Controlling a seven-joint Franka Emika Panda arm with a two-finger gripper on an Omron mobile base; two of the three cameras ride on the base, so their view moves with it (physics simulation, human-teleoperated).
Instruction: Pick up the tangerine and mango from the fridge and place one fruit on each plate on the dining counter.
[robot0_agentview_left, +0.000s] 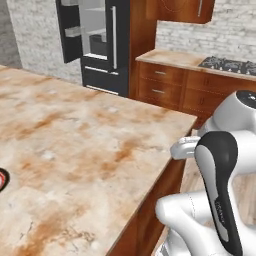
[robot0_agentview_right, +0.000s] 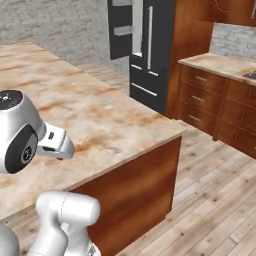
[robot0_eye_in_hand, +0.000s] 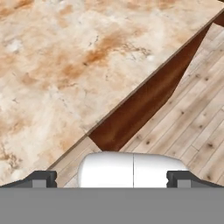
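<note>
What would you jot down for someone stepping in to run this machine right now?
Gripper: open and holding nothing, hanging over the near edge of the dining counter.
Fridge: across the room by the wall, one door swung open.
Tangerine, mango: I cannot make out either from here.
A dark-rimmed round thing sits at the counter's left edge, too cut off to call a plate.
Done: no fruit on the visible counter.
Left: fetch both fruits, one per plate.

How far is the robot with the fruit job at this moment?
Nothing looks done yet. The fridge stands across the room with one door open, far from the arm. The gripper is open and empty, above the edge of the dining counter. No fruit lies on the visible counter top. Both fruits remain to be fetched and set on plates.
</note>
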